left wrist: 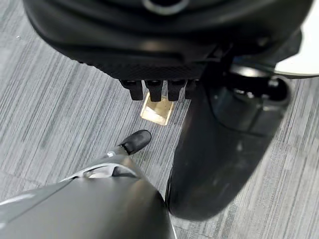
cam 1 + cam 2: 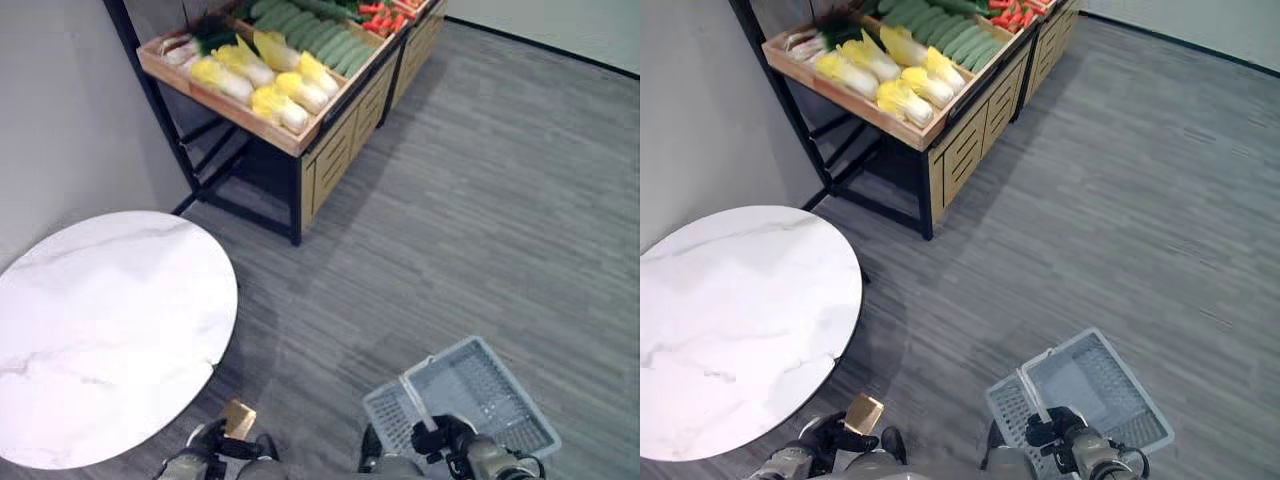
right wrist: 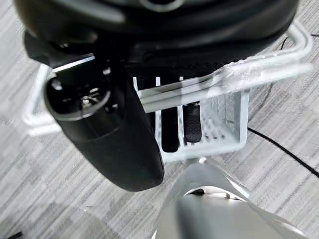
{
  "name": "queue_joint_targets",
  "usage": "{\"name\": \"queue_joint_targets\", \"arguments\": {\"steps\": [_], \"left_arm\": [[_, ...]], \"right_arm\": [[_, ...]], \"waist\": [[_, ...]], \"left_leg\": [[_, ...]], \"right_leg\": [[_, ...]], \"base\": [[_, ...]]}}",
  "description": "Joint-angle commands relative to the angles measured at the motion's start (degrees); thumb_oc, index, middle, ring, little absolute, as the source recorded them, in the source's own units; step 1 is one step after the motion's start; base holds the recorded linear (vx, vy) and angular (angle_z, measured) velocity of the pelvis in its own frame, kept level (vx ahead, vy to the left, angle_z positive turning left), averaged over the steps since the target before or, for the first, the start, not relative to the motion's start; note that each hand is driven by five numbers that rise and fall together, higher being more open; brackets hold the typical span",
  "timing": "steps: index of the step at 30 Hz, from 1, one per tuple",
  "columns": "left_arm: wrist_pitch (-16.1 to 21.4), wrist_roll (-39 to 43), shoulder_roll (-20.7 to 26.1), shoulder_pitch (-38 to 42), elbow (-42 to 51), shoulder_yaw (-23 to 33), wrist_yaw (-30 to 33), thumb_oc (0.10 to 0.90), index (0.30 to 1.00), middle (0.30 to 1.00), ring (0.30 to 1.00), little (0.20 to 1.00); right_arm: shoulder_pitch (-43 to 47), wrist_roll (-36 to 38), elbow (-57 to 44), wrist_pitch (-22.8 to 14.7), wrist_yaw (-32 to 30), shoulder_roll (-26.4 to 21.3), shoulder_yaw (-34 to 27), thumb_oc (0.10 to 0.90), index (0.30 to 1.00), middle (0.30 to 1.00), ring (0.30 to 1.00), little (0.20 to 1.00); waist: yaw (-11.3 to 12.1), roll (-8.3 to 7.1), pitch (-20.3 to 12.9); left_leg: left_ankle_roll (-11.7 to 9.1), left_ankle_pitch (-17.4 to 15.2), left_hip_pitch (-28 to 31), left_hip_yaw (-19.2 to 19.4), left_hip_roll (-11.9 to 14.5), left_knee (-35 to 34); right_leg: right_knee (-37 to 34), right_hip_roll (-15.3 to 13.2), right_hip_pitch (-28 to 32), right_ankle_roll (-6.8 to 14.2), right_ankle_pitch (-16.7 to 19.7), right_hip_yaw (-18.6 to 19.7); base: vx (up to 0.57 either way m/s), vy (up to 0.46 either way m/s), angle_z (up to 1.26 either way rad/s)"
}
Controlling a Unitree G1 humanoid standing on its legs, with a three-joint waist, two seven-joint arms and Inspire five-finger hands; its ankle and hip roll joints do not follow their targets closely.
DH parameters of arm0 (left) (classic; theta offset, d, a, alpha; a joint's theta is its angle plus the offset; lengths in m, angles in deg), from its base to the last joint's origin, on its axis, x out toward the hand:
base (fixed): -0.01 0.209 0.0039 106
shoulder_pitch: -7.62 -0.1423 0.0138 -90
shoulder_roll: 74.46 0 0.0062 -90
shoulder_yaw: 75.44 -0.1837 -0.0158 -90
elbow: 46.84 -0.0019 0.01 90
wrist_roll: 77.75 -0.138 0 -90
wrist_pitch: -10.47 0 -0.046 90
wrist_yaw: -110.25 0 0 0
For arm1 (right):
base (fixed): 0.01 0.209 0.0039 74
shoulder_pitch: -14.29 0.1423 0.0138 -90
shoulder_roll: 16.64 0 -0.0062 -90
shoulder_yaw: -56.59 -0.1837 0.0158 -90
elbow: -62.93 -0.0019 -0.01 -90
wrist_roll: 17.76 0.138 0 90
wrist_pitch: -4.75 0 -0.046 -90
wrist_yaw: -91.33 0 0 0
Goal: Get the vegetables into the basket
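The vegetables lie on a wooden stand (image 2: 300,135) far off at the back: pale yellow cabbages (image 2: 262,80), green cucumbers (image 2: 320,35) and red-orange carrots (image 2: 385,18). A grey plastic basket (image 2: 520,405) hangs low at my right side, and nothing shows inside it. My right hand (image 2: 452,438) is shut on the basket's handle (image 3: 259,67), with its fingers (image 3: 169,130) curled under the bar. My left hand (image 2: 212,442) hangs at my left side near the table's edge, its fingers (image 1: 152,89) relaxed and holding nothing.
A round white marble table (image 2: 100,330) stands at my left. A small tan square piece (image 1: 158,109) shows on the floor past my left hand. Grey plank floor (image 2: 480,220) runs between me and the stand. A grey wall (image 2: 60,100) lies behind the table.
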Motion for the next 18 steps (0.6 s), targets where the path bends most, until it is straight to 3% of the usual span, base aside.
{"name": "queue_joint_targets", "arguments": {"steps": [1, 7, 10, 11, 12, 13, 15, 18], "left_arm": [[-0.3, -1.9, 1.7, 1.2, -2.9, -1.8, -0.1, 0.9, 1.0, 1.0, 1.0, 1.0], [-0.6, -1.4, 1.1, 1.8, -2.7, -2.5, 0.1, 0.9, 1.0, 1.0, 1.0, 1.0], [-0.5, -0.9, 0.7, 2.7, -2.2, -3.1, -0.2, 0.9, 1.0, 1.0, 1.0, 1.0], [-0.3, 0.1, 0.2, 3.4, -1.8, -3.8, -0.3, 0.9, 1.0, 1.0, 1.0, 1.0], [0.1, 0.9, -0.3, 3.4, -1.6, -4.7, -0.4, 0.9, 1.0, 1.0, 1.0, 1.0], [0.1, 1.1, -0.5, 3.7, -1.4, -5.6, -0.2, 0.9, 1.0, 1.0, 1.0, 1.0], [0.3, 1.2, -0.5, 3.7, -1.3, -5.8, -0.3, 0.9, 1.0, 1.0, 1.0, 1.0], [0.5, 0.3, -0.2, 2.9, -1.6, -5.7, -0.7, 0.9, 1.0, 1.0, 1.0, 1.0]], "right_arm": [[3.3, 0.6, -0.7, -1.5, 0.4, 0.9, -0.2, 0.4, 0.3, 0.3, 0.3, 0.3], [1.9, 0.3, 0.8, -1.3, 0.0, 1.2, -0.1, 0.4, 0.3, 0.3, 0.3, 0.3], [1.6, 0.9, 0.7, -1.5, 0.0, 0.7, 0.2, 0.4, 0.3, 0.3, 0.3, 0.3], [1.8, 1.3, 0.7, -1.5, -0.2, 0.0, 0.2, 0.4, 0.3, 0.3, 0.3, 0.3], [1.6, 1.4, 1.0, -1.4, -0.3, -0.3, 0.2, 0.4, 0.3, 0.3, 0.3, 0.3], [1.8, 0.8, 1.5, -1.5, -0.4, -1.1, 0.1, 0.4, 0.3, 0.3, 0.3, 0.3], [2.2, 0.6, 1.8, -1.4, -0.3, -1.1, 0.1, 0.4, 0.3, 0.3, 0.3, 0.3], [1.9, 0.6, 2.5, -1.3, -0.2, -0.7, -0.8, 0.4, 0.3, 0.3, 0.3, 0.3]], "waist": [[-0.7, -2.03, 0.7], [-1.9, -0.63, 1.5], [-1.7, -1.28, 3.2], [-1.0, -1.64, 3.8], [0.2, -1.68, 3.3], [1.2, -1.29, 3.1], [1.2, -1.41, 3.2], [0.8, -1.33, 2.9]], "left_leg": [[-0.8, -3.1, -2.3, -5.6, -3.1, 3.2], [-2.6, -1.4, -2.1, -6.8, -0.6, 2.6], [-3.8, -2.6, -5.4, -10.2, 0.1, 12.2], [-4.2, -2.4, -7.3, -17.0, -2.0, 12.3], [-3.6, -2.9, -8.8, -24.6, -4.6, 7.9], [-3.6, -0.9, -11.1, -29.5, -5.7, 5.6], [-3.2, -2.0, -11.0, -29.5, -6.2, 7.2], [-1.8, -2.8, -9.3, -26.6, -6.3, 6.7]], "right_leg": [[4.1, -3.6, -0.1, 3.9, -2.8, 3.7], [5.9, -0.8, -1.0, 1.9, -5.6, 4.5], [4.7, 0.3, 0.2, 0.4, -6.1, 5.2], [3.3, 0.5, 0.7, 0.4, -5.6, 6.2], [2.1, 0.7, 0.9, 0.9, -5.4, 8.3], [2.4, 0.9, 0.8, 1.4, -5.4, 10.3], [3.4, 0.5, 0.4, 1.6, -5.9, 11.1], [4.5, -0.5, 0.0, 2.3, -5.8, 12.9]], "base": [[0.05, -0.147, 0.08], [0.03, -0.161, 0.03], [0.02, -0.154, 0.01], [0.1, -0.022, -0.3], [0.16, 0.052, -0.66], [0.17, 0.094, -0.83], [0.08, 0.071, -0.74], [0.08, 0.192, -0.75]]}}
